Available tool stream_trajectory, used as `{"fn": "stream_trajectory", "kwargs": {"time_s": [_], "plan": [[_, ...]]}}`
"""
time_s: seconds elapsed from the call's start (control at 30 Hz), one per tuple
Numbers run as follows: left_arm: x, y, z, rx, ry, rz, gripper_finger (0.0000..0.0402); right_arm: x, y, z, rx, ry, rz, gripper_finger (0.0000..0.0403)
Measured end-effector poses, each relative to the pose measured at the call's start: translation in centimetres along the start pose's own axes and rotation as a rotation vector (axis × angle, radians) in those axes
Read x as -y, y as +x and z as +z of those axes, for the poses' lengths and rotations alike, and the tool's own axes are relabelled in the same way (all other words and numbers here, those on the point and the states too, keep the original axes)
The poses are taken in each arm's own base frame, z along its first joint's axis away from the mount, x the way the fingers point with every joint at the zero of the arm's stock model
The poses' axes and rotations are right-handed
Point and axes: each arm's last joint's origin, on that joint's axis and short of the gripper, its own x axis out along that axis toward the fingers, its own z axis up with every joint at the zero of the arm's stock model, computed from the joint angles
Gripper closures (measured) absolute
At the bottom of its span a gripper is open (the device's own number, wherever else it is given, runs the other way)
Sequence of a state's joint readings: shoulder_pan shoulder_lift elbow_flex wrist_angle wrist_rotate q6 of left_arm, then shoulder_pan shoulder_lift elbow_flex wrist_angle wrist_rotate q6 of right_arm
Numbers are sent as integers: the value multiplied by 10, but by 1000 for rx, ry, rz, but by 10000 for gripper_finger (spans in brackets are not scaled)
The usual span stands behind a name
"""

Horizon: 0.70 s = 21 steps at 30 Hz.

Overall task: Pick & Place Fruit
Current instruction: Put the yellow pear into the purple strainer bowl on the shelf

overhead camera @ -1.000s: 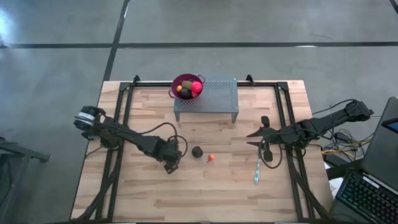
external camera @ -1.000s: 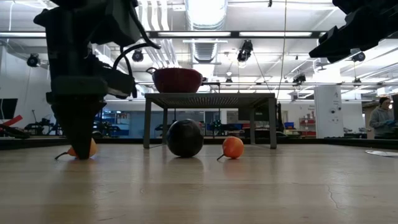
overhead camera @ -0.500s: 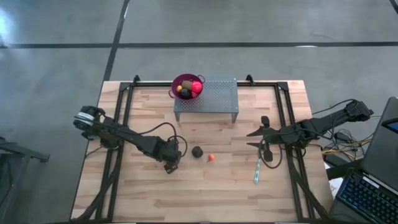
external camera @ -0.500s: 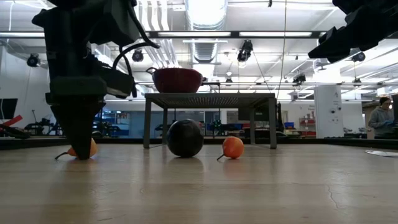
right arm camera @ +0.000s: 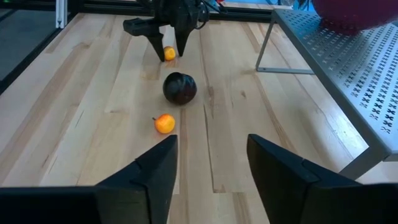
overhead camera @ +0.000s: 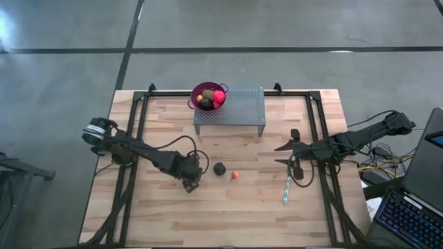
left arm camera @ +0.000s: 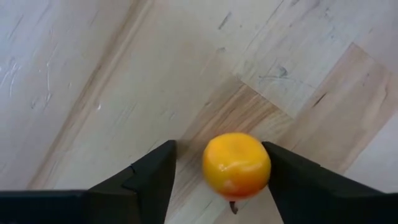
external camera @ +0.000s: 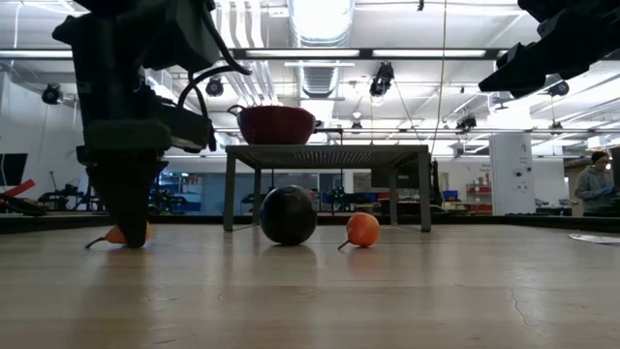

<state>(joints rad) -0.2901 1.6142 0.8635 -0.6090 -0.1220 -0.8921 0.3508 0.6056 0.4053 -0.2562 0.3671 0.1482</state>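
Observation:
A small orange fruit [left arm camera: 236, 165] lies on the wooden table between the two fingers of my left gripper [left arm camera: 219, 146], which is open and points down at it [overhead camera: 190, 185]. To its right lie a dark ball [overhead camera: 219, 169] and a second small orange fruit [overhead camera: 234, 175]. A purple bowl [overhead camera: 208, 95] holding a red ball [overhead camera: 219, 97] and other fruit stands on the left end of a grey perforated rack [overhead camera: 239, 107]. My right gripper [overhead camera: 282, 149] hangs open above the table's right part, clear of everything. My left gripper comes from above, fingers pointing down on either side of the orange fruit. One finger [left arm camera: 292, 180] lies against the fruit's side [left arm camera: 266, 165]. The other finger stands a little apart from it. The fruit rests on the table.
A slim teal stick [overhead camera: 286, 189] lies near my right gripper. The rack's legs [external camera: 230, 189] stand behind the fruit. A laptop keyboard [overhead camera: 415, 214] sits off the table's right edge. Bare wood lies along the near edge [overhead camera: 221, 221].
In the low view the orange fruit at my left gripper is more covered by the fingers than a second ago. Both arms have kept their places.

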Motion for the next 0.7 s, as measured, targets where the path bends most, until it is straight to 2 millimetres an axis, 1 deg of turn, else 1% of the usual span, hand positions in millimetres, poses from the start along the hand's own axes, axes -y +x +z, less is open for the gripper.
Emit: {"fn": "stream_trajectory", "kwargs": {"time_s": [0.3,0.57,0.7], "plan": [[0,0,0,-3,3,-2,201,0,0,0,1,1,0,202],[0,0,0,-10,3,-7,241,0,0,0,1,-2,0,219],[0,0,0,-13,3,-9,255,0,0,0,0,-1,0,230]]}}
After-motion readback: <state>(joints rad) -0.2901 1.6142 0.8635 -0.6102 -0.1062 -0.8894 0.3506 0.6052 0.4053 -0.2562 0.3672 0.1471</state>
